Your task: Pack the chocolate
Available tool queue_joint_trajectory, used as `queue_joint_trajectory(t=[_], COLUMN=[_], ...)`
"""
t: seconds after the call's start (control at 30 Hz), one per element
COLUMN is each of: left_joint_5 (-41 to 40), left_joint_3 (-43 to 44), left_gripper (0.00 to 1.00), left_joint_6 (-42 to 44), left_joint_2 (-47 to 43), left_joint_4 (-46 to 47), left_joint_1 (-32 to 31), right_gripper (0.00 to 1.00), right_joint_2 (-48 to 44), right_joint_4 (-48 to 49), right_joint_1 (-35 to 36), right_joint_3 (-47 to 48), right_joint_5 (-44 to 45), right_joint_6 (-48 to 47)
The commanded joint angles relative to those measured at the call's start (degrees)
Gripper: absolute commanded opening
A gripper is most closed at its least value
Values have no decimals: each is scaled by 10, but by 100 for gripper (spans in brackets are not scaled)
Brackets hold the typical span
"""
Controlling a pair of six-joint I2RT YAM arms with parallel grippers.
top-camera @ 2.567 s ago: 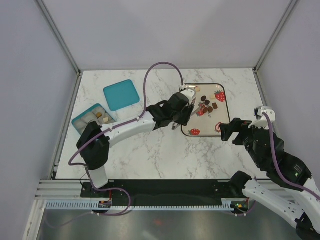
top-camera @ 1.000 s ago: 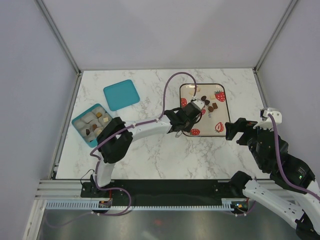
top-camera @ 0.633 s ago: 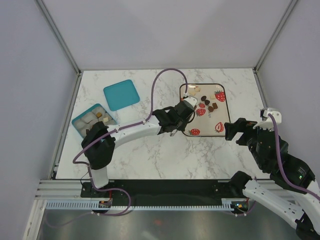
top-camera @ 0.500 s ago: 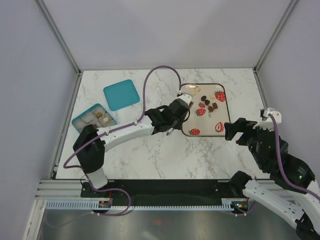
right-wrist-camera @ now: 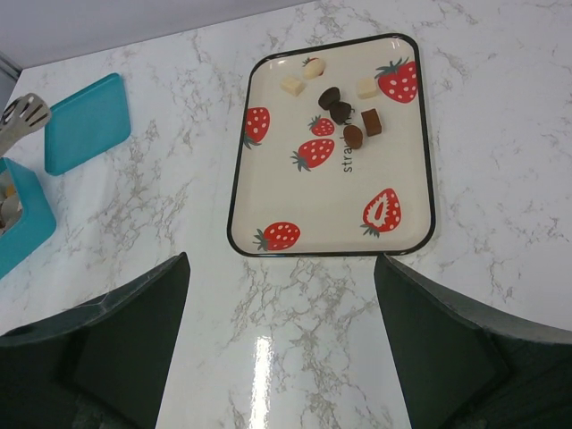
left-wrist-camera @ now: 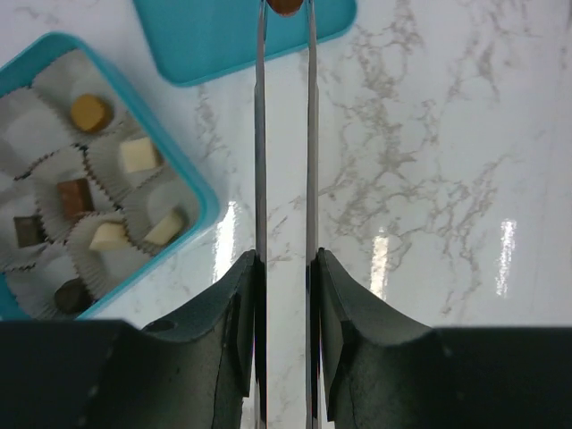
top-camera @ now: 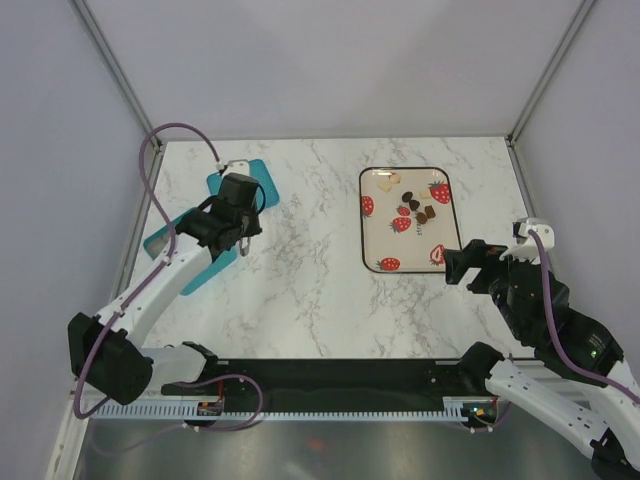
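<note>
My left gripper (top-camera: 232,207) is shut on long silver tongs (left-wrist-camera: 260,134), seen edge-on between my fingers (left-wrist-camera: 246,295). The tong tips pinch one brown chocolate piece (left-wrist-camera: 284,4) above the teal lid (left-wrist-camera: 223,36). The teal box (left-wrist-camera: 195,192) lies to the left in the left wrist view. It holds several chocolates (left-wrist-camera: 134,154) in white paper cups. More chocolates (right-wrist-camera: 344,112) lie on the strawberry-print tray (right-wrist-camera: 295,197). My right gripper (right-wrist-camera: 281,259) is open and empty, just in front of the tray's near edge.
The teal lid (top-camera: 262,180) lies flat at the back left, next to the box (top-camera: 165,243). The tray (top-camera: 400,250) sits at the right centre. The tongs' head (right-wrist-camera: 22,112) shows at the left edge of the right wrist view. Grey walls enclose the table.
My left arm has swung from the tray to the left, carrying the tongs over to the lid and box. The right arm has barely moved.
</note>
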Motion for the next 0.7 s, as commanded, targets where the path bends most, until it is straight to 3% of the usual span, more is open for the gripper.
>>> queue_joint_trajectory(t=[0.0, 0.33, 0.67], left_joint_5=[-32, -23, 2], left_joint_3=[-18, -49, -67], left_gripper=[36, 36, 36], left_joint_6=[-10, 23, 28], left_joint_2=[-43, -113, -115], left_joint_4=[-41, -70, -76], left_joint_1=[51, 192, 267], right_gripper=[93, 93, 93], right_joint_2=[-4, -10, -15], right_joint_4=[28, 39, 39], right_joint_1=[4, 4, 3], right_joint_3=[-2, -2, -6], right_joint_5=[-4, -4, -7], right_joint_6=[-10, -26, -28])
